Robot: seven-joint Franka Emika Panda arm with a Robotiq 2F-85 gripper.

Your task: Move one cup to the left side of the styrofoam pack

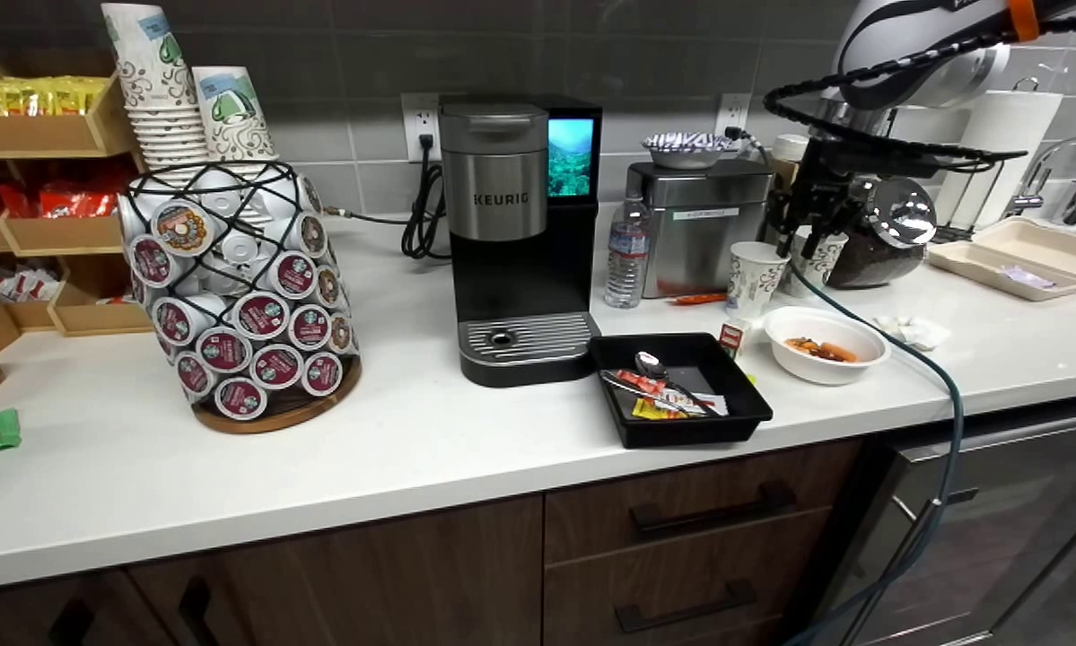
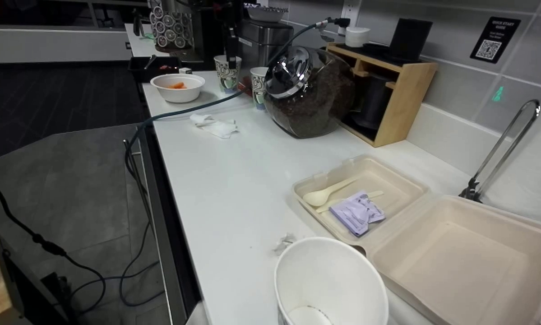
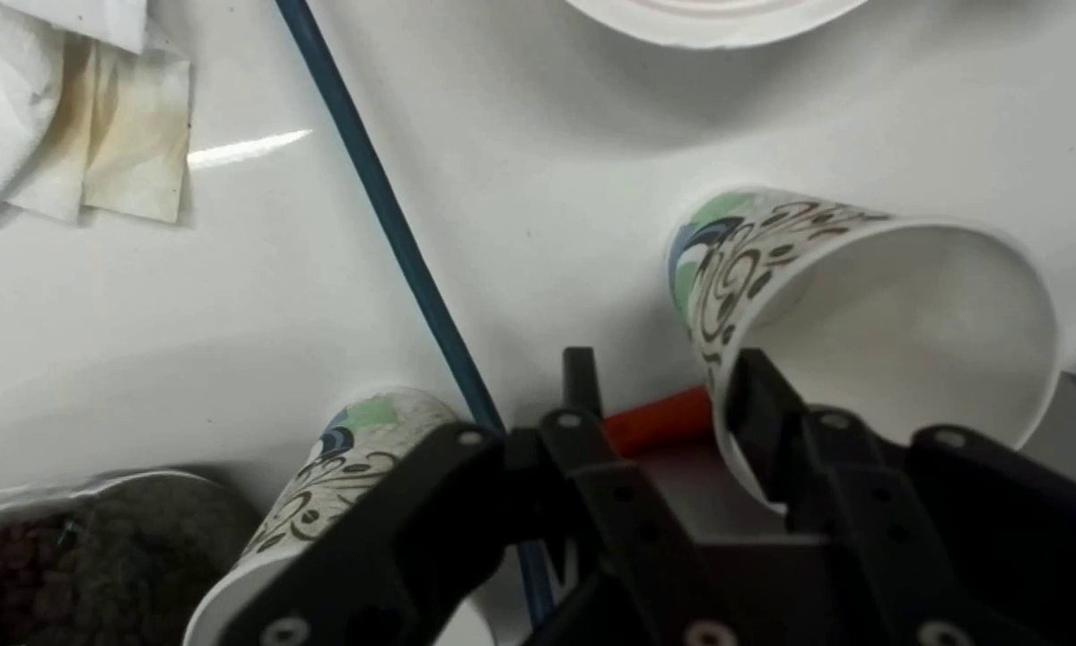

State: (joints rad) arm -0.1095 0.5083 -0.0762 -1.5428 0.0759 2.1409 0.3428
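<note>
Two printed paper cups stand upright on the counter: a near one [image 1: 753,280] and one by the glass jar [image 1: 820,256]. Both show in the wrist view, as the right cup [image 3: 896,332] and the lower-left cup [image 3: 349,467]. My gripper [image 3: 668,381] is open above them. The right cup's rim lies between its fingers, one finger over the mouth, the other outside. The gripper [image 1: 807,235] also shows in an exterior view. The styrofoam pack [image 2: 473,253] is an open cream clamshell holding a spoon and packet. A large white cup [image 2: 331,280] stands beside it. No plain small cup shows.
A blue cable [image 3: 385,206] runs across the counter beside the cups. A white bowl of food [image 1: 826,345], a black tray [image 1: 681,431], a metal box [image 1: 704,247], a glass jar [image 2: 315,99] and crumpled tissue [image 2: 214,125] are nearby. An orange object [image 3: 659,422] lies by the cup.
</note>
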